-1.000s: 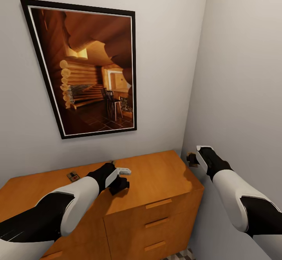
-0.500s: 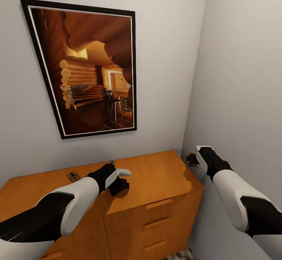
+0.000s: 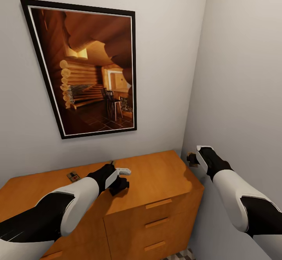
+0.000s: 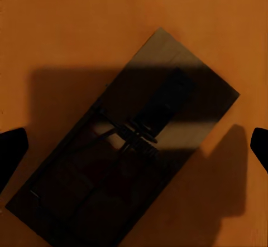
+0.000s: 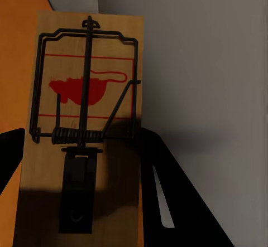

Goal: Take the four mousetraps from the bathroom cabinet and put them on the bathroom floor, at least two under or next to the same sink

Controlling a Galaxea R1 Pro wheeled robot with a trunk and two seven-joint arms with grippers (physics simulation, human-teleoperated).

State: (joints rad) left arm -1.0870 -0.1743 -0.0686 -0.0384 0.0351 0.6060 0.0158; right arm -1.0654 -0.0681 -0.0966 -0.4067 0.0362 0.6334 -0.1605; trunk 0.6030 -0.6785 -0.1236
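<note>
The orange-brown cabinet [image 3: 156,177] stands against the wall below me. My left gripper [image 3: 122,177] hovers open over its top. In the left wrist view a dark mousetrap [image 4: 134,146] lies flat on the cabinet top [image 4: 67,29], straight under the left gripper [image 4: 135,146], with one black fingertip at each side of it and apart from it. Another mousetrap [image 3: 73,176] lies on the cabinet top further left. My right gripper [image 3: 192,159] is off the cabinet's right end, near the side wall, and is shut on a third mousetrap [image 5: 84,107] with a red mouse print.
A large framed picture [image 3: 88,70] hangs on the back wall above the cabinet. The grey side wall [image 3: 243,87] runs close along the right arm. A strip of patterned bathroom floor [image 3: 181,255] shows beside the cabinet's drawer fronts [image 3: 158,222].
</note>
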